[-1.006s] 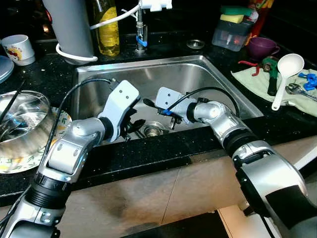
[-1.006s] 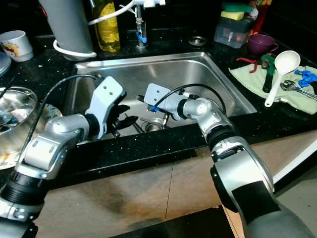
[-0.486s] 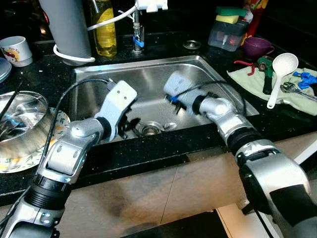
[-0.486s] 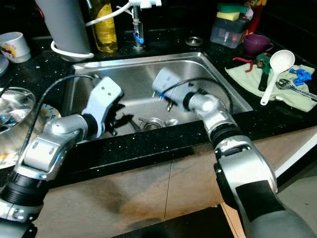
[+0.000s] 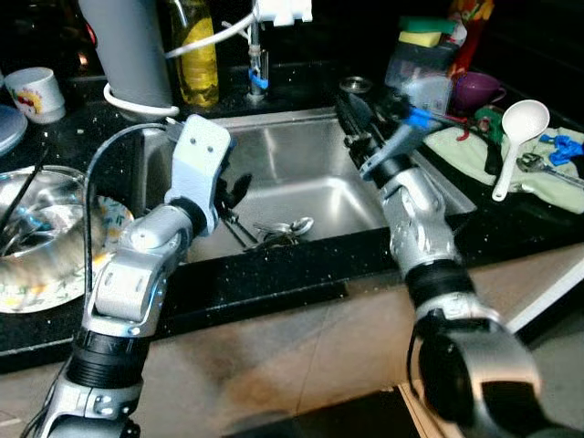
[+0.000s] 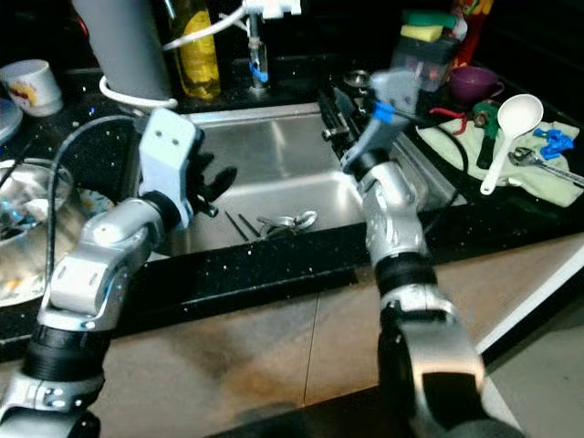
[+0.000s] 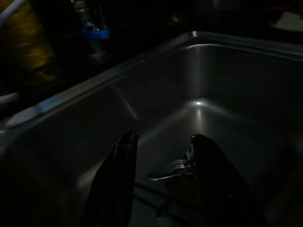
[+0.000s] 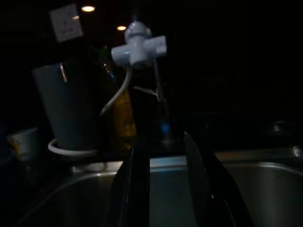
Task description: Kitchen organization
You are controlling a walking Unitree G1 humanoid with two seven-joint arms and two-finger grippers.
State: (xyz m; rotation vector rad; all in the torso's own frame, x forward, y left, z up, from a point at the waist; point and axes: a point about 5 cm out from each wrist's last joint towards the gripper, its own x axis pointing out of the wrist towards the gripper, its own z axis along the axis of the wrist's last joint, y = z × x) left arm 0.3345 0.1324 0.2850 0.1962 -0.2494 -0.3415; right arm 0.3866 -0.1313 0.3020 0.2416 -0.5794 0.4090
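The steel sink lies in the black counter before me. On its floor near the drain lie two spoons and a pair of thin dark sticks. My left gripper hangs above the sink's left half, open, with nothing between its fingers. My right gripper is raised to the sink's back right rim and points toward the tap. Its fingers stand apart with the sink rim showing between them.
Behind the sink stand a tap, a yellow bottle and a grey cylinder. A steel bowl and a mug sit at the left. At the right are a white ladle, tools on a green cloth, a purple cup and a container.
My right arm has lifted out of the sink, from the drain up to the back right rim. My left gripper has risen away from the drain. The spoons now lie uncovered.
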